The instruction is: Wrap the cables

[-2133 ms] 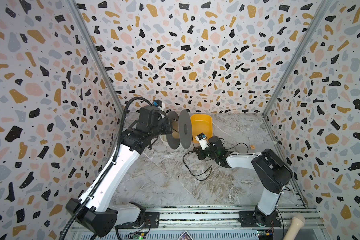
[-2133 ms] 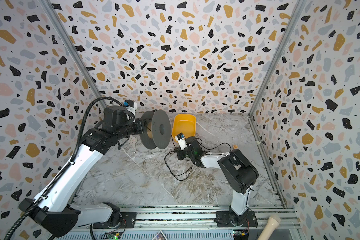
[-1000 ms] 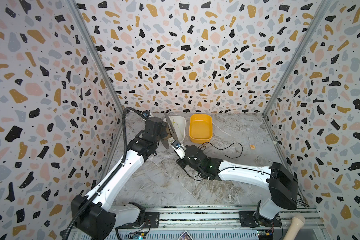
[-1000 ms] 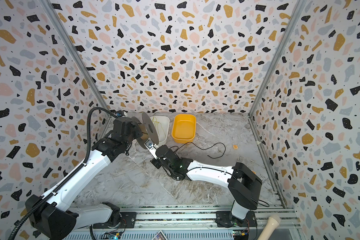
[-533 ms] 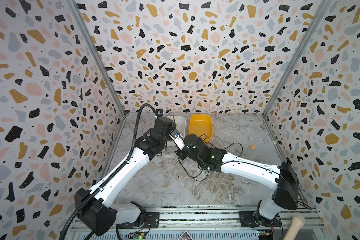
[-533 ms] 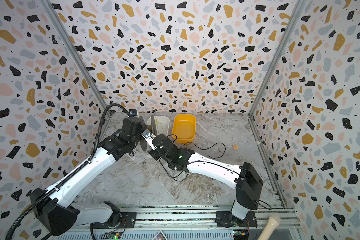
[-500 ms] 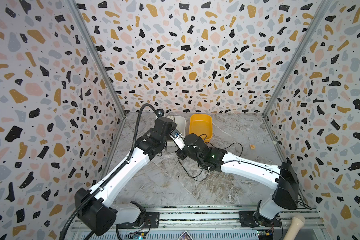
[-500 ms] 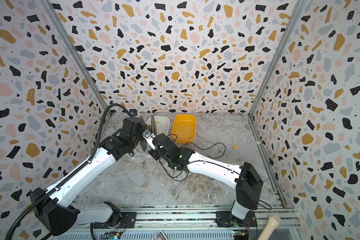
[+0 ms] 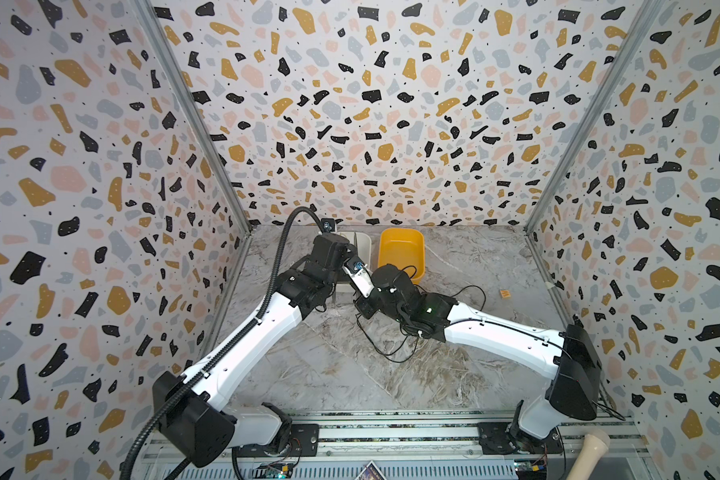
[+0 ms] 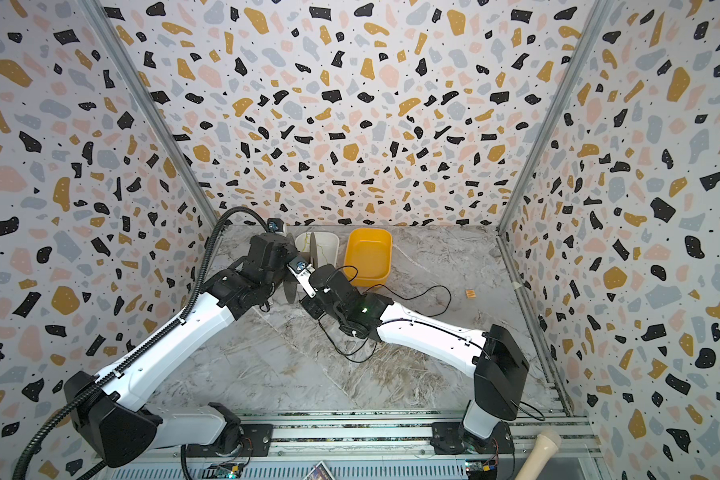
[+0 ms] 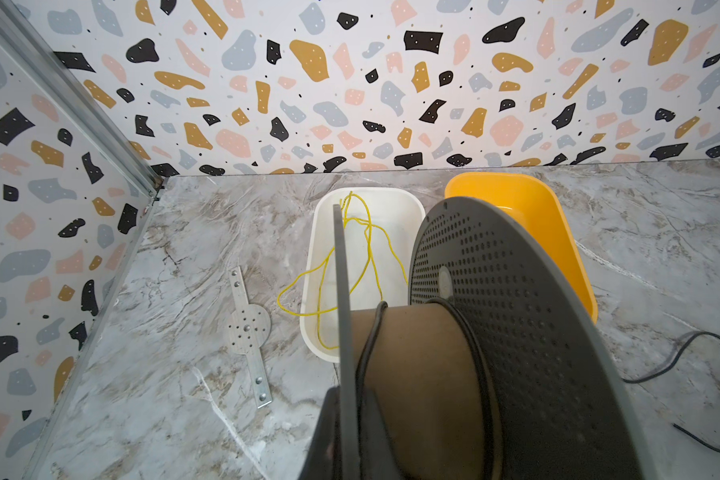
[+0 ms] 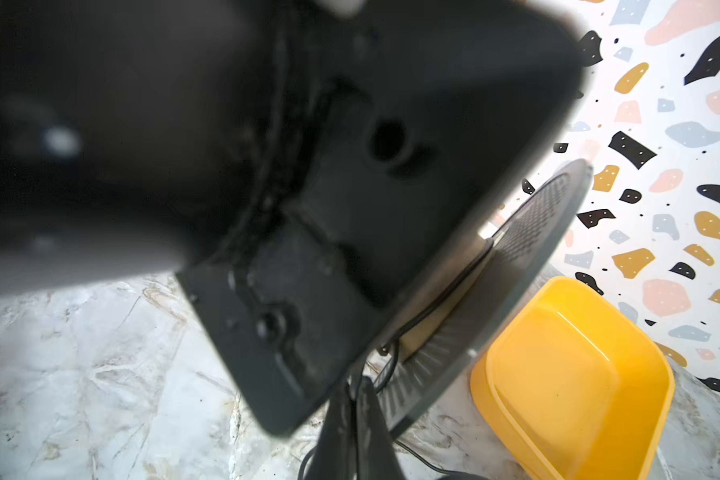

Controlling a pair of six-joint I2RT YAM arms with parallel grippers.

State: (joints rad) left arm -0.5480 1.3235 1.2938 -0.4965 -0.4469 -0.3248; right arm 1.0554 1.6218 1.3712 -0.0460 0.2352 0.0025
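Note:
My left gripper (image 11: 346, 436) is shut on the thin left flange of a grey spool (image 11: 516, 332) with a brown cardboard core (image 11: 416, 374), held above the table's back left. The cables, one thin black cord (image 11: 371, 353), make a couple of turns round the core. In the right wrist view the cord (image 12: 445, 291) runs from the core down into my right gripper (image 12: 356, 392), which is shut on it right below the spool (image 12: 528, 232). The rest of the black cord (image 9: 391, 349) lies in loose loops on the table under the right arm in both top views.
A white tub (image 11: 366, 195) holding a thin yellow cord (image 11: 368, 257) stands behind the spool, beside a yellow tub (image 9: 400, 249). A flat metal bracket (image 11: 248, 328) lies left of the white tub. A small orange piece (image 9: 504, 293) lies at the right, close to the side wall.
Over the last two seconds the left arm lowered the spool and turned it. The right gripper moved up and to the left with the cord. In the last half second almost nothing moved.

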